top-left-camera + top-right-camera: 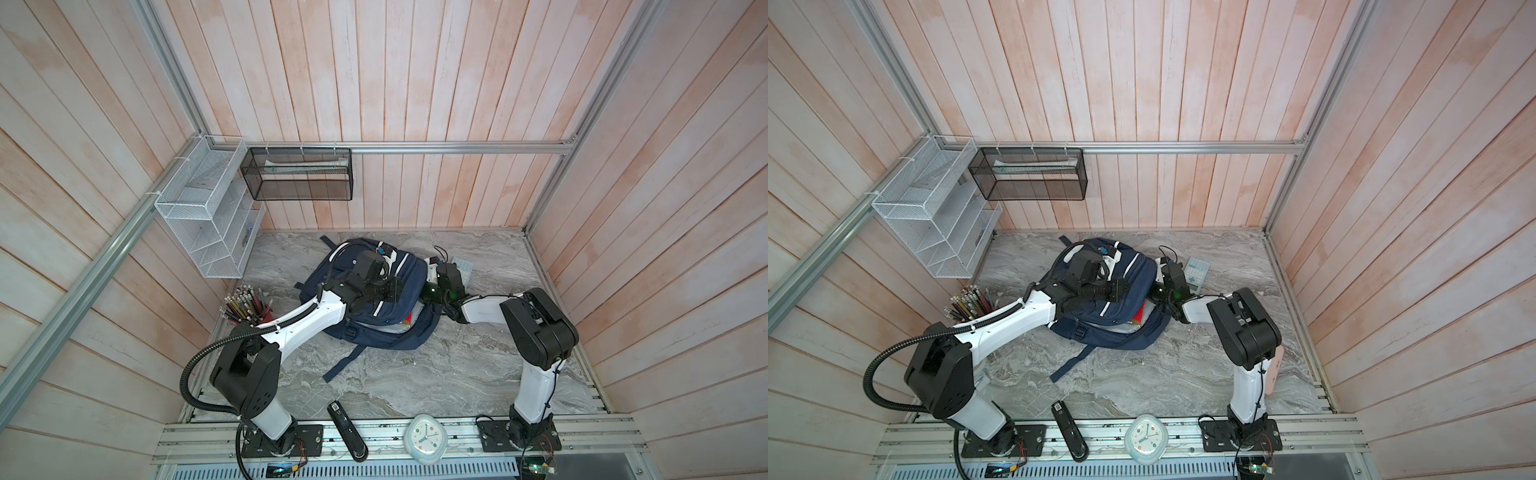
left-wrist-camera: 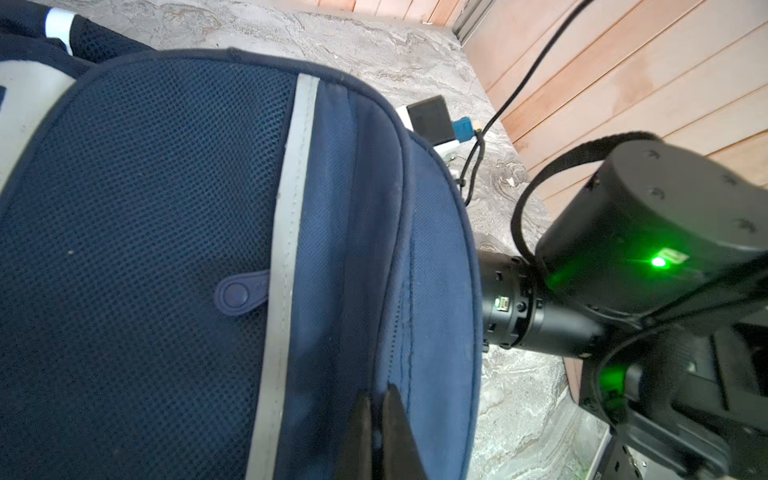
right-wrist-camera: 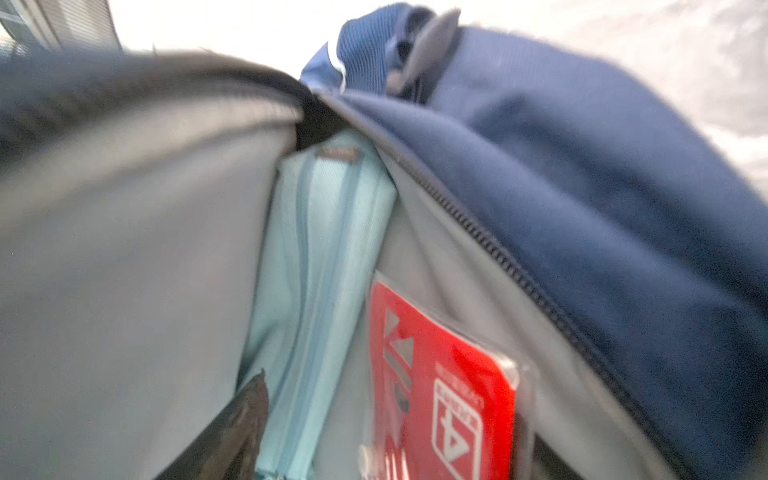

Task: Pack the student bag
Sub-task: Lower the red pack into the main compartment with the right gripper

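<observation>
Reading this as the drop-off step: the student bag (image 1: 411, 282) lay flat on the table (image 1: 415, 374) toward the back, between the two arms, with its mouth facing the right arm's side. The left gripper (image 2: 379, 397) was clamped tight on a fold of the bag's upper panel, apparently holding the mouth up (fabric ran straight into the jaws). The right gripper (image 1: 1160, 295) was inside the mouth. Its wrist view showed both fingers, set well apart, so the jaws looked parted with nothing between them. A light-blue pouch (image 3: 320, 270) sat in the bag just beside the left finger, its long axis running deeper into the bag, roughly in line with the finger. A red card (image 3: 440, 386) in a clear sleeve lay next to it against the grey lining. My read: the pouch was in, and the right arm was placed to back straight out along that axis. A sideways pull risked snagging the zipper (image 3: 498, 253) or dragging the pouch.
</observation>
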### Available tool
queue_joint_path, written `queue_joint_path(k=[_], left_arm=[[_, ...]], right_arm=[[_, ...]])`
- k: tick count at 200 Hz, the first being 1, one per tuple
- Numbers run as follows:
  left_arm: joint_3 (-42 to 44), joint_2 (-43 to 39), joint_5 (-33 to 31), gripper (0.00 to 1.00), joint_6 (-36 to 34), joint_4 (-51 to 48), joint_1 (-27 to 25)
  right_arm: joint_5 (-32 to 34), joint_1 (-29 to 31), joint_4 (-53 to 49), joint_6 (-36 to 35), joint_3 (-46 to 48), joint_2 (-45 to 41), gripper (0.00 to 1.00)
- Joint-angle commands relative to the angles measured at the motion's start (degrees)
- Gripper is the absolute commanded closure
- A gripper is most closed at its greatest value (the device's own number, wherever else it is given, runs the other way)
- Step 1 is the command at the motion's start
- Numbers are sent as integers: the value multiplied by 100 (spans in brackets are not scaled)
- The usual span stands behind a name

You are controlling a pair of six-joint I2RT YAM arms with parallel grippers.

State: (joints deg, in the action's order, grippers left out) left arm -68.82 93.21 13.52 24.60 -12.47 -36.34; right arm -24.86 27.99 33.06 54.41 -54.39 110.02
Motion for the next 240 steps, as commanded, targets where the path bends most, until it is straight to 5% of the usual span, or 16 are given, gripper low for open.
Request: queue_joint_path(k=[1, 22, 53, 81, 98, 118, 135, 170, 198, 225, 240], left_arm=[[35, -73, 46, 100, 114, 159, 15], [0, -225, 33, 100, 98, 60, 18], [-31, -217, 142, 100, 154, 47, -17], [-55, -293, 92, 100, 173, -17, -119], [92, -314, -10, 100, 190, 40, -126], [239, -271, -76, 100, 235, 117, -105], [386, -253, -86, 100, 316, 318, -109], [473, -146, -148, 100, 334, 452, -89], [544, -110, -206, 100, 362, 527, -83], [681, -89, -159, 100, 413, 683, -58], [641, -34, -88, 100, 433, 721, -62]], right_arm=[[-412, 30, -527, -78, 53, -61, 25], [-196, 48, -1067, -351, 294, -424, 37], [-25, 207, -794, -401, 360, -345, 92], [-37, 414, 67, -51, -151, 261, 99], [-106, 459, 254, 38, -373, 441, 94], [83, 418, -7, -122, -26, 101, 54], [270, 322, -519, -370, 325, -385, 37], [168, -28, -1031, -613, 933, -1136, 26], [2, -213, -1449, -676, 1082, -1413, 26], [552, -241, -1911, -1119, 1218, -1879, 24], [151, -318, -2370, -1446, 833, -1731, 24]])
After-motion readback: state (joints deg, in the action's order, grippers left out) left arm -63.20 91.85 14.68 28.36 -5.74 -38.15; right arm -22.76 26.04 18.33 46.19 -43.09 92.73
